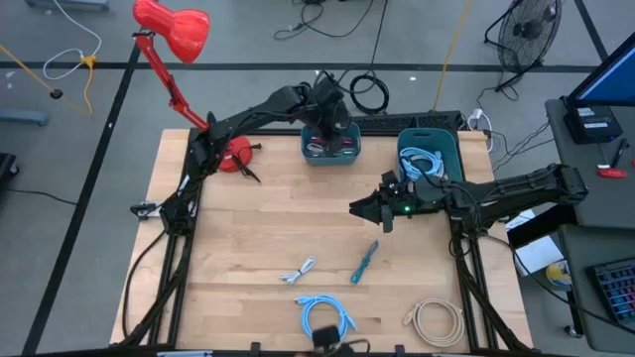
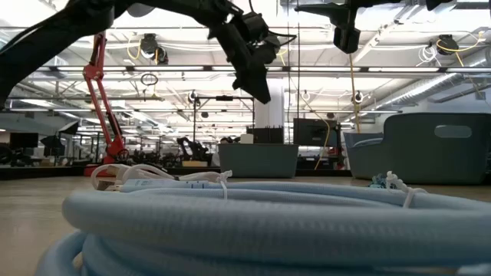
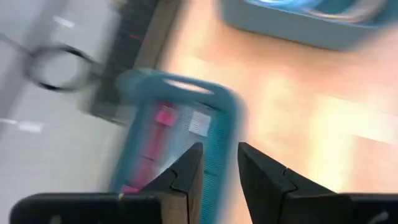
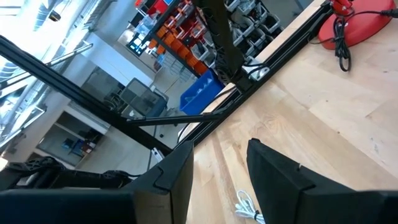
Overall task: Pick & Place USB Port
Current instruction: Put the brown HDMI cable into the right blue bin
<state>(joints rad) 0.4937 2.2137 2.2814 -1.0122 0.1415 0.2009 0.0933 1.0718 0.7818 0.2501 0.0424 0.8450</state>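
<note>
My left gripper (image 1: 328, 121) hangs open over the small blue bin (image 1: 330, 147) at the table's far edge. In the left wrist view its fingers (image 3: 221, 158) stand apart with nothing between them, above the bin (image 3: 180, 124), which holds pink and white items. My right gripper (image 1: 363, 208) is open and empty, raised over the middle of the table (image 4: 221, 168). A short white cable (image 1: 300, 270) and a teal cable (image 1: 364, 261) lie flat on the wood nearer the near edge. The white cable's end (image 4: 245, 208) shows below the right fingers.
A large teal bin (image 1: 429, 159) with coiled cables stands right of the small bin. A light blue cable coil (image 1: 325, 317) and a beige coil (image 1: 435, 319) lie by the near edge. A red lamp's base (image 1: 236, 154) sits at the far left.
</note>
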